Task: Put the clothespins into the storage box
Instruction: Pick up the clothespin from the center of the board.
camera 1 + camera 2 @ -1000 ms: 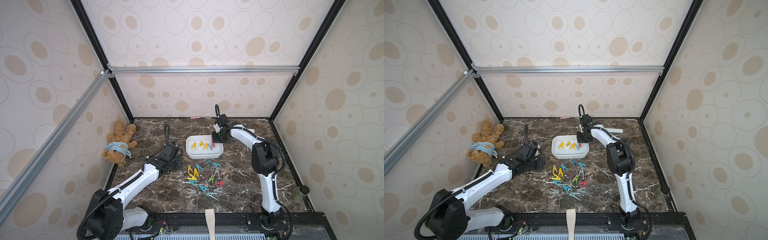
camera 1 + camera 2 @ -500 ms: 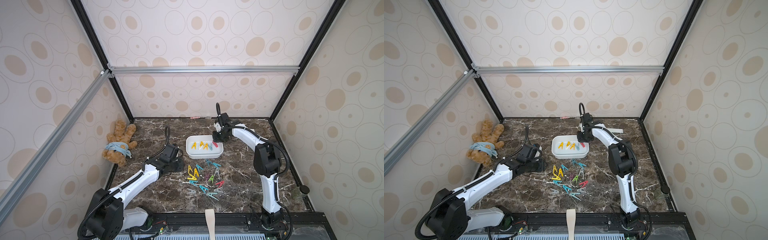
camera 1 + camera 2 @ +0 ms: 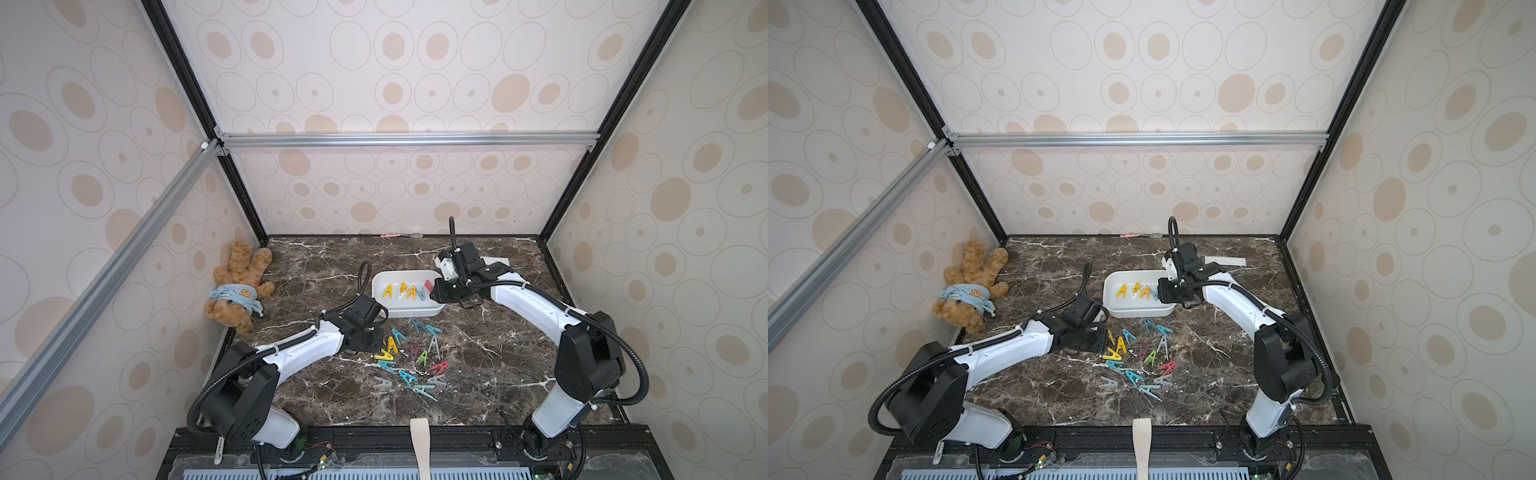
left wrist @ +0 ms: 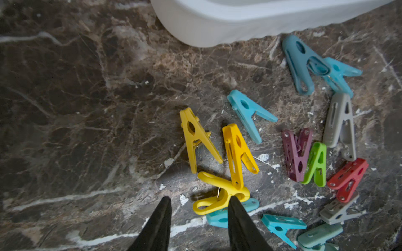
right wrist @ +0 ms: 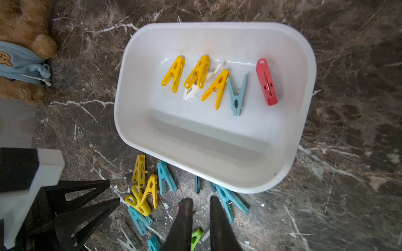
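Note:
The white storage box [image 3: 405, 312] [image 3: 1133, 312] [image 5: 195, 152] holds several clothespins: three yellow [image 5: 174, 73], a white, a grey-blue and a red one [image 5: 267, 82]. Several more clothespins [image 3: 411, 357] [image 3: 1138, 361] lie loose on the marble in front of it. My right gripper [image 3: 435, 291] [image 5: 200, 200] hovers at the box's right end, its jaws a narrow gap apart with nothing between them. My left gripper [image 3: 376, 337] [image 4: 200, 199] is low at the pile's left edge, open. A yellow clothespin [image 4: 219, 195] lies below and just ahead of its fingertips.
A teddy bear [image 3: 239, 286] lies at the left wall. A white paper strip [image 3: 494, 261] sits behind the right arm. A beige strip [image 3: 419, 440] hangs over the front edge. The box wall [image 4: 217, 26] stands just beyond the pile.
My right gripper's jaws have parted a little over the box's right end. My left gripper has edged toward the yellow clothespins and its jaws have narrowed slightly.

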